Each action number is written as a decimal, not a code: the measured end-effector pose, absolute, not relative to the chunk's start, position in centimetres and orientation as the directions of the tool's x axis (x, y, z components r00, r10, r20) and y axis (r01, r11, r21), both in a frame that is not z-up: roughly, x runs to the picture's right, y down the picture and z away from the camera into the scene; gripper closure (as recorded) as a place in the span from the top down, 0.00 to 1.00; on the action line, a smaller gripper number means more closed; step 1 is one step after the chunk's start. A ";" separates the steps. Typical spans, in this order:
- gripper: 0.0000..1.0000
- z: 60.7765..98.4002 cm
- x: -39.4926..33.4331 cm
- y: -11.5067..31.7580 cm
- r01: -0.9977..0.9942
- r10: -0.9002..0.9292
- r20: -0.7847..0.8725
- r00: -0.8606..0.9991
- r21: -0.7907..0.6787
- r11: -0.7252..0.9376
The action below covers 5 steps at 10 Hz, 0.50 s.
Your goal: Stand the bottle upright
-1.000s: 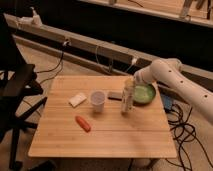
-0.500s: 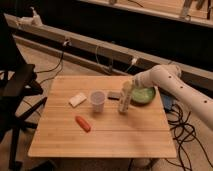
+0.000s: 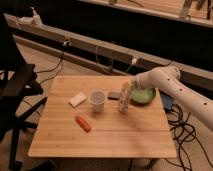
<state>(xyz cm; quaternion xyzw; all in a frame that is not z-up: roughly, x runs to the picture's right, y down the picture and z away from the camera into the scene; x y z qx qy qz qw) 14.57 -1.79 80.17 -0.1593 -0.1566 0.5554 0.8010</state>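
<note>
The bottle (image 3: pixel 124 98) is a slender whitish-cream bottle standing nearly upright on the wooden table (image 3: pixel 110 140), leaning slightly, right of the cup. My gripper (image 3: pixel 128 88) comes in from the right on the white arm (image 3: pixel 170 80) and is opening at the bottle's upper part. The bottle's base is at or just above the table top.
A translucent white cup (image 3: pixel 97 101) stands left of the bottle. A flat white packet (image 3: pixel 77 99) lies further left. An orange-red object (image 3: pixel 83 123) lies near the front. A green bowl (image 3: pixel 143 96) sits behind the bottle, with a small dark item (image 3: pixel 114 94) nearby. A black chair (image 3: pixel 15 90) stands at left and cables (image 3: pixel 187 132) lie at right.
The bottle and gripper have shifted slightly to the left, toward the cup. The bottle has stayed close to upright.
</note>
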 end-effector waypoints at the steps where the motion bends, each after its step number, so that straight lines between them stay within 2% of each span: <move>1: 0.78 80.1 14.5 -1.7 -0.838 0.938 0.073 0.339 -0.429 0.336; 2: 0.79 79.9 14.4 -1.7 -0.835 0.934 0.076 0.348 -0.428 0.346; 3: 0.76 80.0 14.4 -1.8 -0.835 0.935 0.078 0.346 -0.429 0.345; 5: 0.53 80.2 14.4 -1.9 -0.826 0.933 0.089 0.350 -0.441 0.352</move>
